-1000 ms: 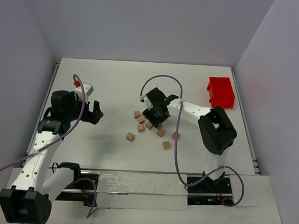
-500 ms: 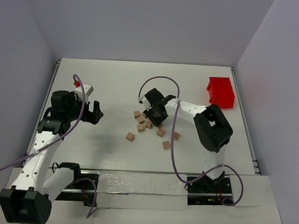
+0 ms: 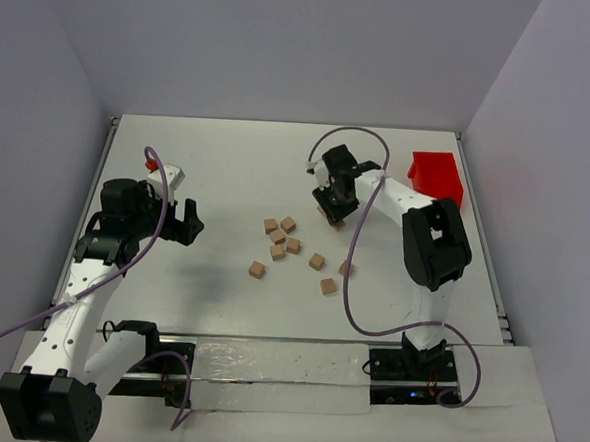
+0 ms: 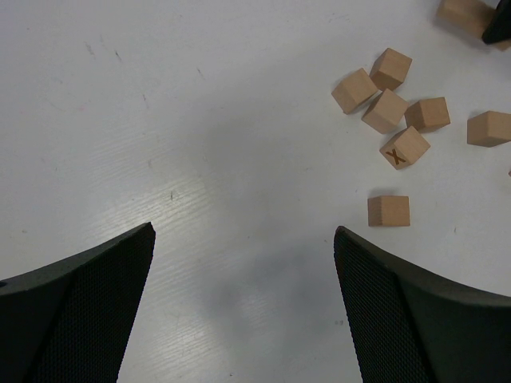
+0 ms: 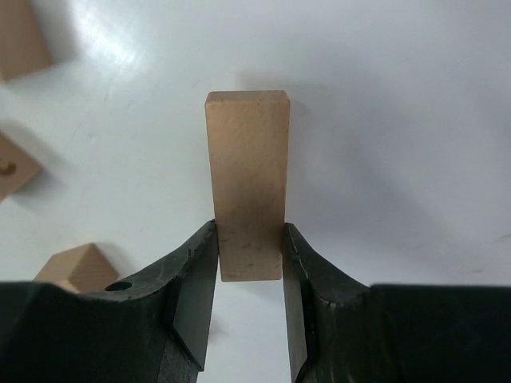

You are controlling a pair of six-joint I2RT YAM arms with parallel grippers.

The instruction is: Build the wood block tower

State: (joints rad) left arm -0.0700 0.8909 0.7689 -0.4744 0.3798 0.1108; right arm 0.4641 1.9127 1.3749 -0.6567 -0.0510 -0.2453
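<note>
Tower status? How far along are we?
Done: nothing stacked yet. In hand: right gripper is shut on one wood block, apart from the others. The left gripper hangs open, empty. Left: the loose blocks lie scattered mid-table, every one unstacked.

Worktop (image 3: 208, 166): white, matte. Red plastic bin (image 3: 436, 182) stands at its far right corner. Wood blocks (image 3: 277, 236) lie loose in a single layer, well left of the bin and nearer the arm bases. Five are bunched close together, among them an X-marked block (image 4: 406, 148). Four singles lie apart, nearer still than the bunch.
</note>
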